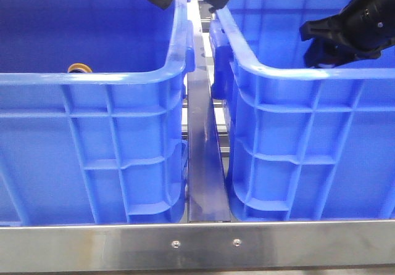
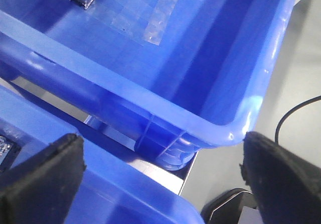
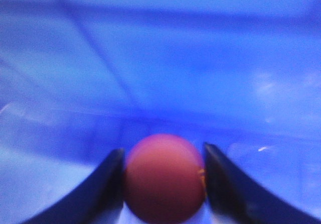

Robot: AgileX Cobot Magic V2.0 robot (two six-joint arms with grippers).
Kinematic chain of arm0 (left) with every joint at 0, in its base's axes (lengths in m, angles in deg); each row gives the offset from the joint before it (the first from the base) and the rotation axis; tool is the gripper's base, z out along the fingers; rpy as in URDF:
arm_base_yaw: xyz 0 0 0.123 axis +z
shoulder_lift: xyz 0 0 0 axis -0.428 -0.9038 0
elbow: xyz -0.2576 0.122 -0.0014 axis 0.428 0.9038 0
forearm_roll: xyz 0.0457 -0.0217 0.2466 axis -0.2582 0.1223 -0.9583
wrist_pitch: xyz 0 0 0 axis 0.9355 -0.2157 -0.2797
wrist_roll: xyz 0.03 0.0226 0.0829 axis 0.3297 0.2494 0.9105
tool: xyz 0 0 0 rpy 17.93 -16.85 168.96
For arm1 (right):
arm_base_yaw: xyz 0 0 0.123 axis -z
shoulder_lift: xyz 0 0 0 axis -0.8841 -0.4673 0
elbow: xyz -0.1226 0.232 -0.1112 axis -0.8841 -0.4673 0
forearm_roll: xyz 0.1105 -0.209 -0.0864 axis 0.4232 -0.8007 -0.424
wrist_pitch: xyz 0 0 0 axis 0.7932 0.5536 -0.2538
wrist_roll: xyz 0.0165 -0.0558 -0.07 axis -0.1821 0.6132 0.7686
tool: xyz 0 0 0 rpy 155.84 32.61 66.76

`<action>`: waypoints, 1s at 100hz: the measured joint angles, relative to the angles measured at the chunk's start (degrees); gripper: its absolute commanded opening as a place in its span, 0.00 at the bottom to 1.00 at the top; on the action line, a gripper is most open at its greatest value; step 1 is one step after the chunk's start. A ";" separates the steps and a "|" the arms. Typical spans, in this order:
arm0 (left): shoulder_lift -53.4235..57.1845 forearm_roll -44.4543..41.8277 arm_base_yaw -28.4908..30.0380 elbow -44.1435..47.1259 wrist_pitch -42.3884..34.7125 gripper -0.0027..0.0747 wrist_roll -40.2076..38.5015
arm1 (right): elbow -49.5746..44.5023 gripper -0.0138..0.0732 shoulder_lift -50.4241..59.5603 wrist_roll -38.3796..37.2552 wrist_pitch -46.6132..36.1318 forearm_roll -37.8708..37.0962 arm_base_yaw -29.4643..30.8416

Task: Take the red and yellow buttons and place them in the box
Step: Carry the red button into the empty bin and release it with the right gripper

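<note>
While the right gripper (image 3: 164, 184) hangs inside the right-hand bin (image 1: 308, 71), its two dark fingers sit against either flank of a rounded red cap, the red button (image 3: 164, 178), so the claw is closed on it; the view is blurred, and the button's body below the cap is hidden, so I cannot say how its long axis lies. That grip is the relation everything turns on: the button lies directly between the fingers, not off to one side of them, and the right arm is plainly the nearer one. Over the steel rail (image 1: 203, 164) that parts the two bins, the left gripper (image 2: 160, 184) hovers with its pads spread wide and nothing between them. Across the rail from the held button, in the left-hand bin (image 1: 92, 77), a small orange-yellow ring (image 1: 79, 68) peeps just above the near rim; it may be the yellow button, though too little shows to be sure. Which bin is the box meant by the task I cannot tell, so I judge only that the next move is a lift or a release.
</note>
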 measured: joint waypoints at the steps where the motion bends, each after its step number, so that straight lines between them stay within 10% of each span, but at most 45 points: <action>1: 0.00 0.00 0.00 0.00 0.00 0.82 0.00 | 0.00 0.72 0.00 0.00 0.00 0.00 0.00; 100: 0.00 0.00 0.00 0.00 0.00 0.82 0.00 | -12.08 0.72 23.03 0.00 6.27 0.00 0.00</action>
